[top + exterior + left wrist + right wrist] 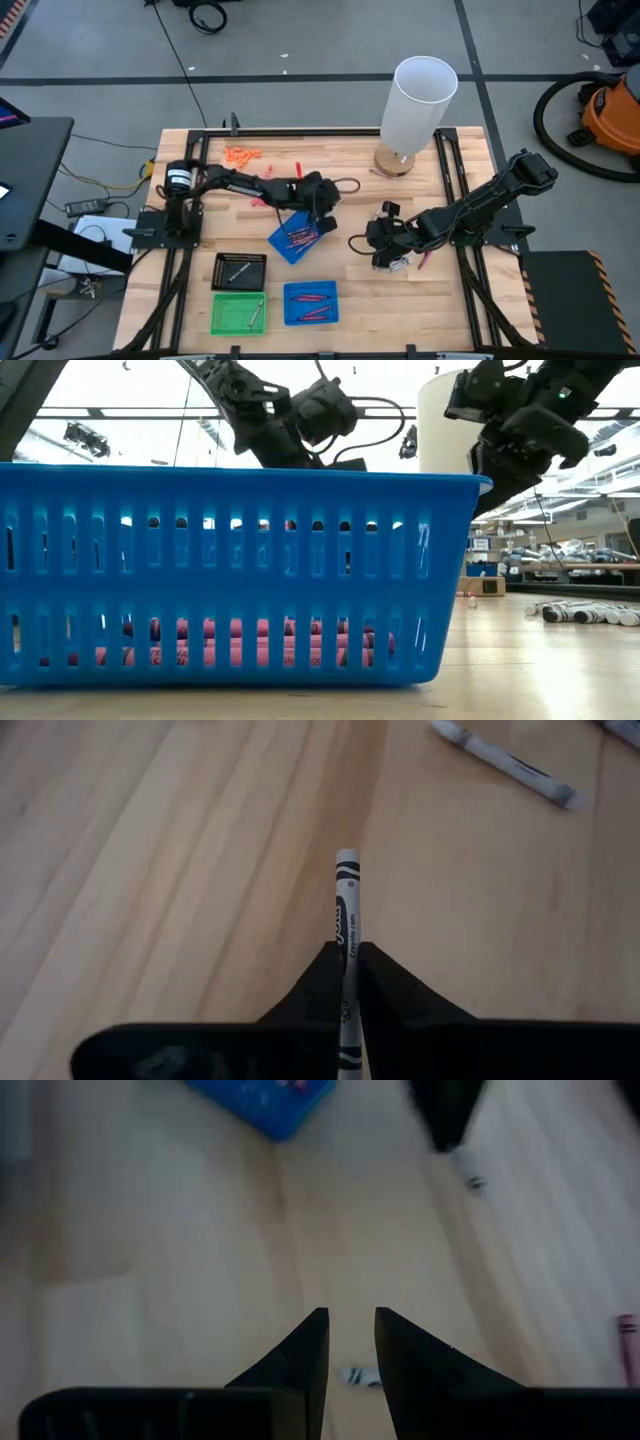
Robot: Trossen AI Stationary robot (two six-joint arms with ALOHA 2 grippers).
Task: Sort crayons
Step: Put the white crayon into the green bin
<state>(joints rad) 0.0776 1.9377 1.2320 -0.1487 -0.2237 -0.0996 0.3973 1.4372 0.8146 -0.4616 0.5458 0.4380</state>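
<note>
Where L fingers [350,982] pinch it, grey crayon [347,905] black-banded; R fingers [350,1342] parted, empty.

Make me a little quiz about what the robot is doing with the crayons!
1. True or false: the left pincer is shut on a grey crayon.
2. What stands at the table's far edge? A) a white tube B) a red bucket C) a green ball
3. What colour is the tray beside the near blue tray?

Key: 1 true. 2 A. 3 green.
</note>
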